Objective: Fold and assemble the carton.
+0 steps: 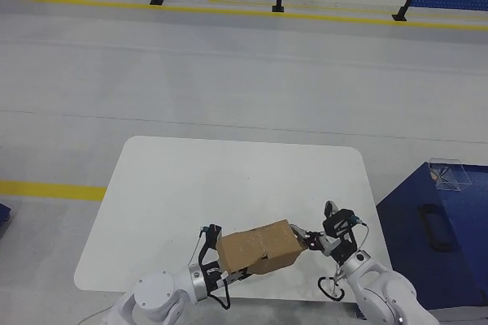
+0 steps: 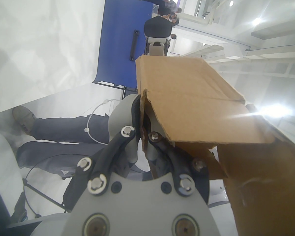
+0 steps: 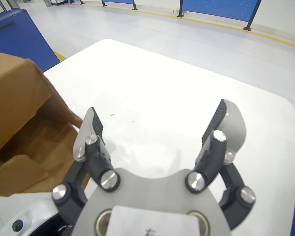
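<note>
White rounded table (image 1: 228, 171): left pincer (image 2: 140, 119) clamps brown cardboard carton (image 1: 256, 244), right pincer (image 3: 157, 106) gapes wide

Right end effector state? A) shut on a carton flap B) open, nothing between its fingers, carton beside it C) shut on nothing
B: the right wrist view shows the right end effector open, with only the white table seen between its fingers and the carton off to its side.

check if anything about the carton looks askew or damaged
The carton is skewed against the edges of the table, and its end beside the right gripper gapes open, flaps unfolded. The left gripper pinches one wall, jaws shut; the right's jaws stand open, holding nothing. No tears or spills show.
</note>
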